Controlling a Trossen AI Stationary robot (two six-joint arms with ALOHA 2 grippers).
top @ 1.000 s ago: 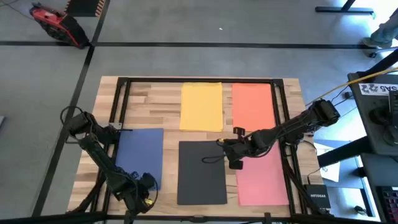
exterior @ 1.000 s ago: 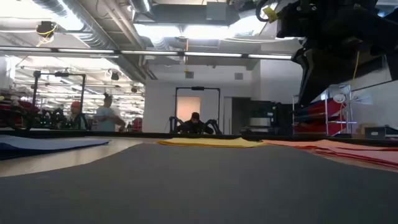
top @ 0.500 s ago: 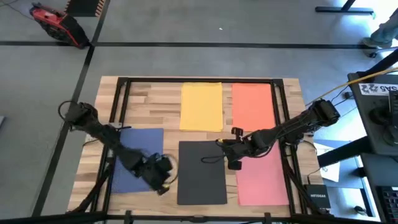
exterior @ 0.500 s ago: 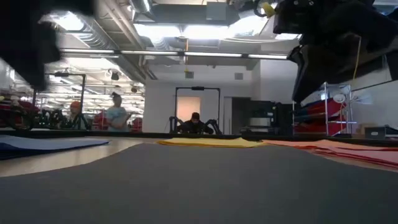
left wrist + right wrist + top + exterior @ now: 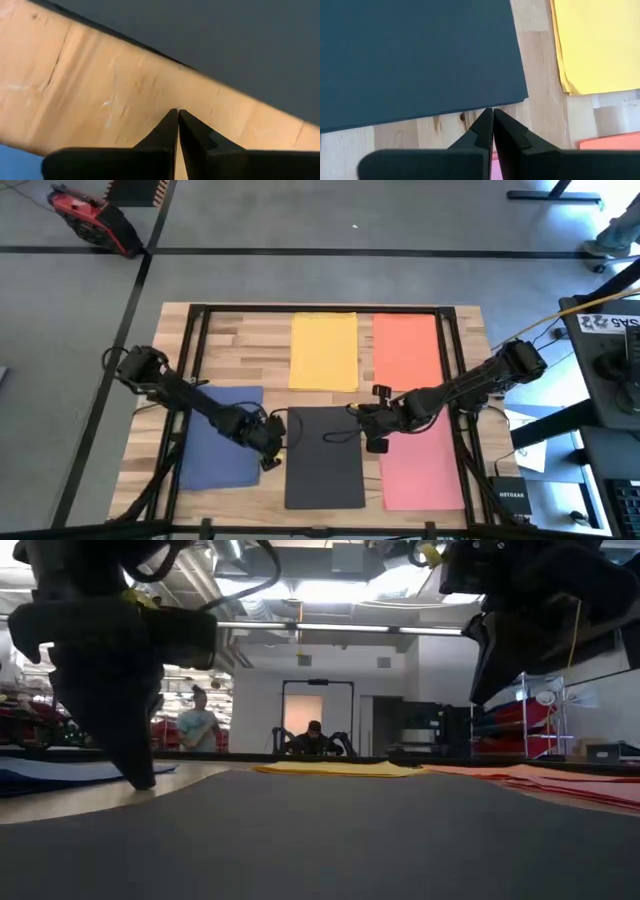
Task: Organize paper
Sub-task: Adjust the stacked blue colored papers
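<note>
Five sheets of paper lie flat on the wooden table (image 5: 245,330): blue (image 5: 215,445) at the left, black (image 5: 325,465) in the middle, pink (image 5: 425,470) at the right, yellow (image 5: 323,350) and orange (image 5: 405,345) behind. My left gripper (image 5: 270,448) is shut, its tips down at the bare wood strip (image 5: 125,100) between the blue sheet and the black sheet (image 5: 225,45). My right gripper (image 5: 375,438) is shut and hangs raised above the table (image 5: 480,695), over the far right corner of the black sheet (image 5: 520,95), beside the pink sheet. My left gripper points its shut fingertips (image 5: 172,117) down at the bare wood beside the black sheet's left edge (image 5: 165,57). Whether they touch the wood, I cannot tell. They are on no sheet.
A black metal frame (image 5: 195,340) runs along the table's left, right and far sides. A desk with equipment (image 5: 610,380) stands to the right of the table. People show far off in the room (image 5: 200,725).
My left gripper has swung from the table's near left corner, across the blue sheet, toward the right and far edges, and has come down at the strip between the blue and black sheets. The sheets lie as before.
</note>
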